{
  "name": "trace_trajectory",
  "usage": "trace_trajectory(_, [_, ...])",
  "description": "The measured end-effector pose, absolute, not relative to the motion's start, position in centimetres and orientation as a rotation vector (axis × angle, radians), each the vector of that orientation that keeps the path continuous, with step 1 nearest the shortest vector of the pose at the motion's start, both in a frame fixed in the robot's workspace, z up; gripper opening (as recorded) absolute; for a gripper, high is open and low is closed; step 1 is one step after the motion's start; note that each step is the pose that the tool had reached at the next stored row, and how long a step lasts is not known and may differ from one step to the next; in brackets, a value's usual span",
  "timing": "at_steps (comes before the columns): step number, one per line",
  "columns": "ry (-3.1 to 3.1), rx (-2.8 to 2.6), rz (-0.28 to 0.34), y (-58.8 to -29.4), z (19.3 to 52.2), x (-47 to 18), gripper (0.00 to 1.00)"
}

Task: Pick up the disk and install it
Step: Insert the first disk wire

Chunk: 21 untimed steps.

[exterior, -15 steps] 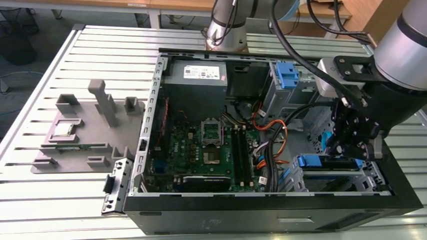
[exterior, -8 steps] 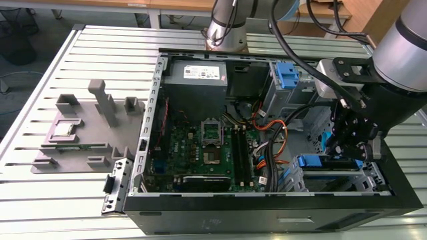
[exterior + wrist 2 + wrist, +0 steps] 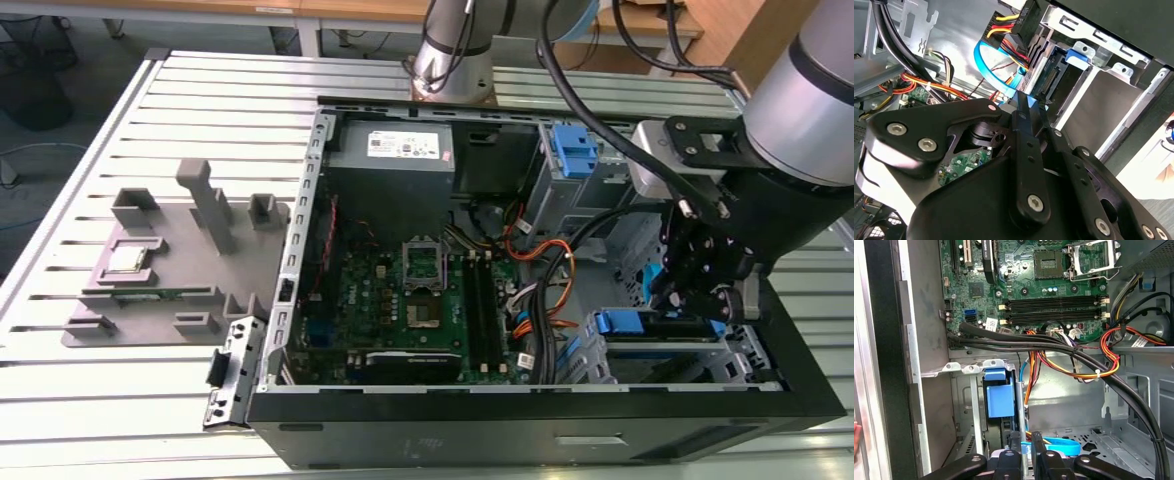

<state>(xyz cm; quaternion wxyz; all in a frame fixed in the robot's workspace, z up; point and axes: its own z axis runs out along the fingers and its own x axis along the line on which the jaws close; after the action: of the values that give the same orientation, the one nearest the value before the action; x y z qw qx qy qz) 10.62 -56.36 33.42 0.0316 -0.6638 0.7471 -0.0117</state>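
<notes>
The disk (image 3: 625, 322) sits in the metal drive cage (image 3: 727, 362) at the near corner of the open computer case, on the exterior view's right. Its blue handle end faces the case interior. In the first wrist view the disk's blue handle (image 3: 999, 397) stands upright inside the cage. The second wrist view shows its connector end (image 3: 1052, 79) beside a blue tab (image 3: 1079, 55). My gripper (image 3: 694, 305) hangs just above and behind that handle. Both wrist views show the gripper (image 3: 1025, 440) (image 3: 1033, 102) with its fingers drawn close together and the blue flat cable between them.
A lone blue bracket (image 3: 571, 150) sits in the far bay beside the grey power supply (image 3: 394, 148). The motherboard (image 3: 400, 290) fills the case floor. Thick black cables (image 3: 1054, 347) and a blue flat cable (image 3: 1054, 444) run near the cage. A grey fixture (image 3: 174, 260) lies on the slatted table.
</notes>
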Motion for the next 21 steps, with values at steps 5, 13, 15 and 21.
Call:
trace_trajectory(5, [2.301, -2.044, -0.035, -56.4, 33.4, 10.6, 0.23])
trace_trajectory(13, [2.301, -2.044, -0.034, -56.4, 34.0, 10.6, 0.23])
trace_trajectory(15, [2.301, -2.044, -0.034, -56.4, 34.5, 10.6, 0.23])
trace_trajectory(21, [2.301, -2.045, -0.033, -56.4, 35.4, 10.7, 0.23])
